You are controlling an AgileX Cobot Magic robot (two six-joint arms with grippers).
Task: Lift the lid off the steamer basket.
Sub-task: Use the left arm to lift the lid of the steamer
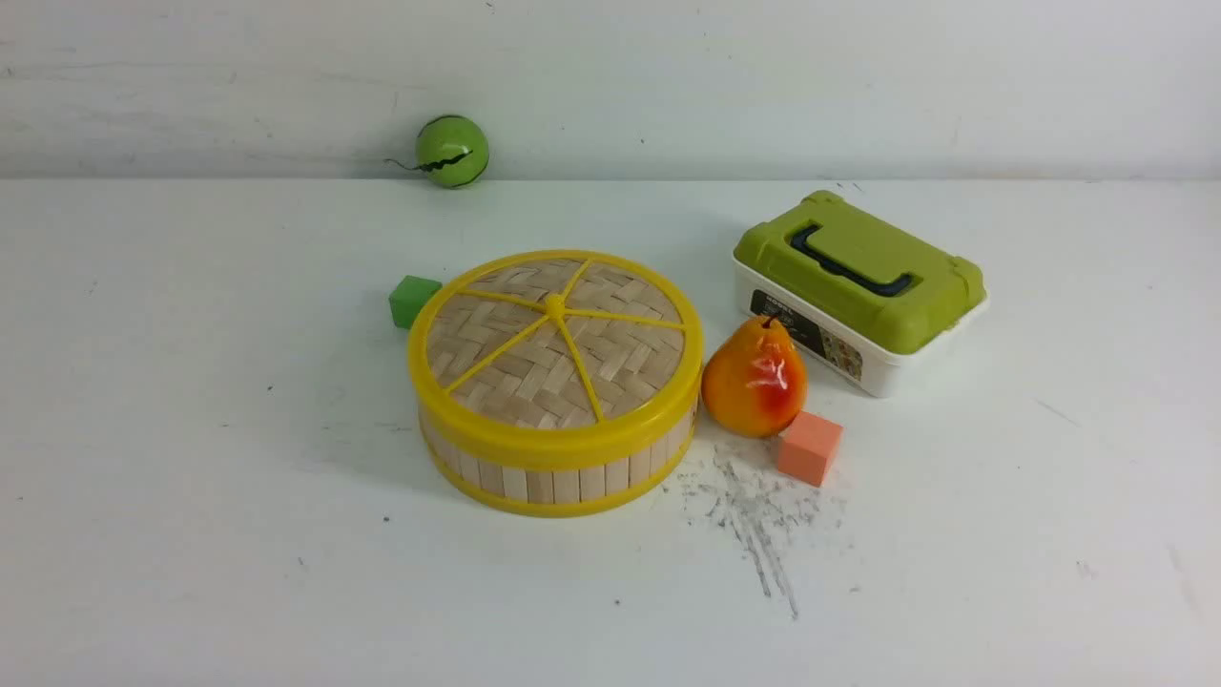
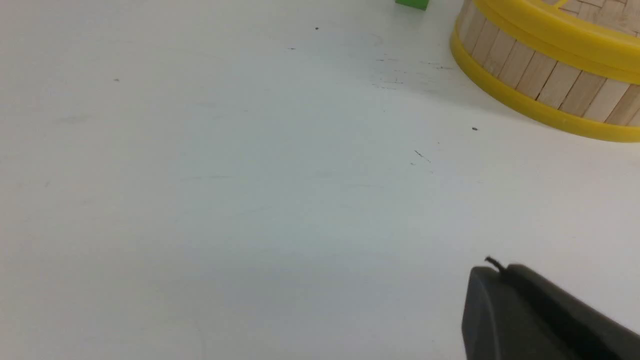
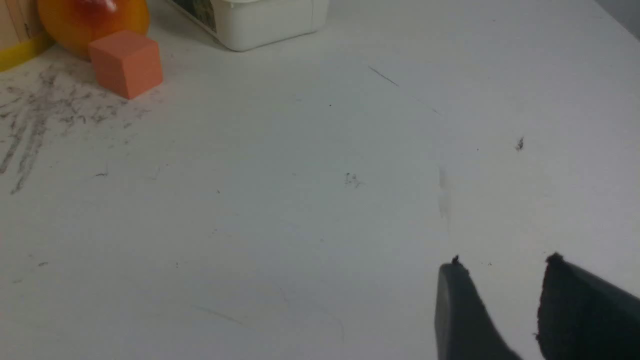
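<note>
Basket [image 1: 563, 477] stands near the middle of a white counter [image 1: 191, 429]. It is round, with a wall of upright pale bamboo slats between yellow top and bottom rims. Lid [image 1: 555, 329] lies flat and level on top of it, closing it fully: woven bamboo inside a thick yellow rim, with five yellow spokes meeting at a small centre knob.

Clock directions are taken from the basket in the front view, with twelve pointing away from the robot.
- **Ten o'clock:** a green cube [image 1: 412, 299] sits just beside the rim, partly hidden behind it.
- **Eleven o'clock:** well apart, a green ball [image 1: 451, 151] with a dark wavy stripe rests where the counter meets the back wall.
- **Three o'clock:** an orange-yellow pear [image 1: 754, 377] with a red blush stands upright just beside the lid's rim; whether they touch is unclear.
- **Four o'clock:** an orange cube [image 1: 809, 448] sits close against the pear's foot.
- **Two o'clock:** beyond the pear, a white box [image 1: 858, 286] with a green cover and dark handle lies at an angle.
- **Five o'clock:** grey scuff marks [image 1: 754, 515] streak the counter.

Left tool [image 2: 492, 267], seen by its wrist camera, has its dark fingers pressed together, holding nothing. It is above bare counter, apart from the basket. Right tool [image 3: 504, 261] has its two dark fingertips parted with a gap between them, holding nothing. It is above bare counter, apart from the orange cube.
</note>
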